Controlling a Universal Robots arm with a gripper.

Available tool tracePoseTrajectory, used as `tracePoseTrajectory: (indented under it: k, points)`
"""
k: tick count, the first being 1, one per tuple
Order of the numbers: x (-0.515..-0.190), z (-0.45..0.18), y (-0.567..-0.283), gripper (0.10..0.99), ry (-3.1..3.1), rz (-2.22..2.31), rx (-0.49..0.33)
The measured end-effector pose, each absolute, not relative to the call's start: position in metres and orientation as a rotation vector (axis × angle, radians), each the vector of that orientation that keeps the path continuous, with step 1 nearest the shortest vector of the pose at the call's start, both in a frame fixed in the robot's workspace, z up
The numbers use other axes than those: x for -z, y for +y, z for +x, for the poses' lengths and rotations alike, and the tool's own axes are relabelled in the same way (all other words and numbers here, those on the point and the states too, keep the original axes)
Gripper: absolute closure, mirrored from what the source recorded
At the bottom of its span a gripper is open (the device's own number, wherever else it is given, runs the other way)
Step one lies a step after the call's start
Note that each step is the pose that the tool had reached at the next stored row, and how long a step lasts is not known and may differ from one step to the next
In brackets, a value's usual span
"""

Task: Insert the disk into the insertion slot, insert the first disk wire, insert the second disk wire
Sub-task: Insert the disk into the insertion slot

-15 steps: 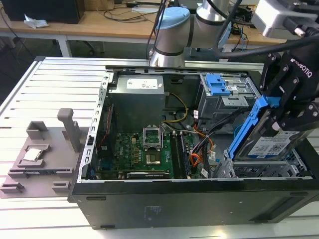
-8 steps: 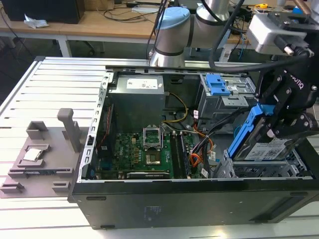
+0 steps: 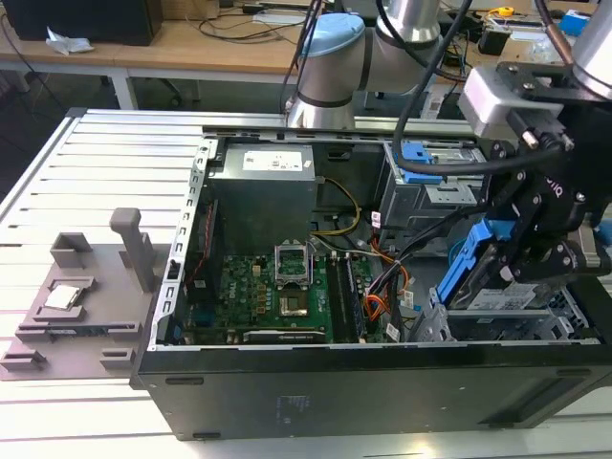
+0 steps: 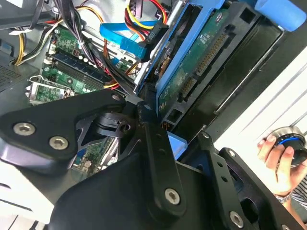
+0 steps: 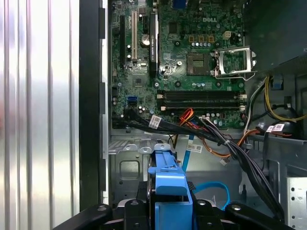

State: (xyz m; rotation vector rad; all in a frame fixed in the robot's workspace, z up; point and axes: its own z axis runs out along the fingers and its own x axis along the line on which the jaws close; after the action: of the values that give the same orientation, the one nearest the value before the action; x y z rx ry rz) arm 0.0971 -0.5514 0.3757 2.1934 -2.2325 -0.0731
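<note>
**Disk held tilted, partly in the insertion slot**

The hand [image 3: 524, 256] is pinching the disk [image 3: 481, 251], with its black fingers closed on either side of the bright blue carrier. In the first wrist view, the blue frame [image 5: 170, 178] sits clamped between those fingers [image 5: 136, 205].

The disk's lower end is already in the insertion slot [image 3: 521, 323], with the rest still tilted up out of it. It is carried nearly on edge. In the exterior view its long axis slants steeply, with the lower end dipping into the slot's near corner and the upper end leaning back over the slot. In the second wrist view, the disk's green circuit-board face [image 4: 201, 60] is turned towards the camera, with the blue carrier rail running along its edge.

The slot lies low in the open computer case [image 3: 335, 382]. Behind the slot stands the taller cage with a blue latch [image 3: 421, 180]. To the slot's side, on the exterior view's left, a bundle of orange and black cables [image 3: 381, 292] lies between it and the green motherboard [image 3: 277, 296]. The case rests on a slatted metal tabletop [image 3: 96, 172].
</note>
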Motion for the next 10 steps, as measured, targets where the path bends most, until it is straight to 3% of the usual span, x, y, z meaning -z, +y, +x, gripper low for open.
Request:
tracePoseTrajectory:
  k: [10]
  points:
    - [-0.362, 0.097, -0.551, 0.722, -2.232, 2.193, 0.073]
